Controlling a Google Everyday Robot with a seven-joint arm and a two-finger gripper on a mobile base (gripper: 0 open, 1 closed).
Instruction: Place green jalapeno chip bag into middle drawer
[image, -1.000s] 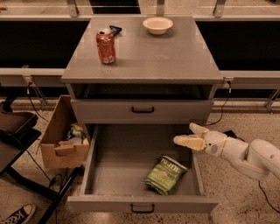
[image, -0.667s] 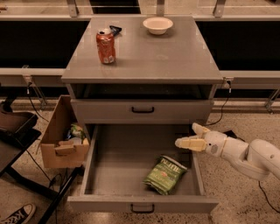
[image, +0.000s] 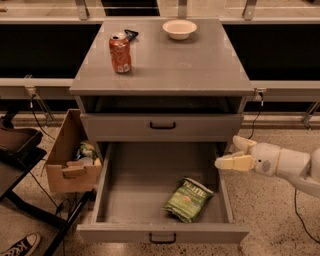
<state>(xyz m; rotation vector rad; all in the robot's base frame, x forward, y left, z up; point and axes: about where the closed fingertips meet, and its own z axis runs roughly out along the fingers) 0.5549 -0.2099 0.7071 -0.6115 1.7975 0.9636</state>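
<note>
While jaws right of middle drawer (image: 145, 175), chip bag (image: 189, 200) diagonal, top back-right.

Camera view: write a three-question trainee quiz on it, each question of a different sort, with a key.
1. Fill in: on the cabinet top, a white ___ stands behind and to the right of the orange can.
2. True or false: the green jalapeno chip bag lies inside the open middle drawer.
3. Where is the gripper? A) shut on the bag; B) open and empty, by the drawer's right side; C) over the can.
Key: 1 bowl; 2 true; 3 B.
</note>
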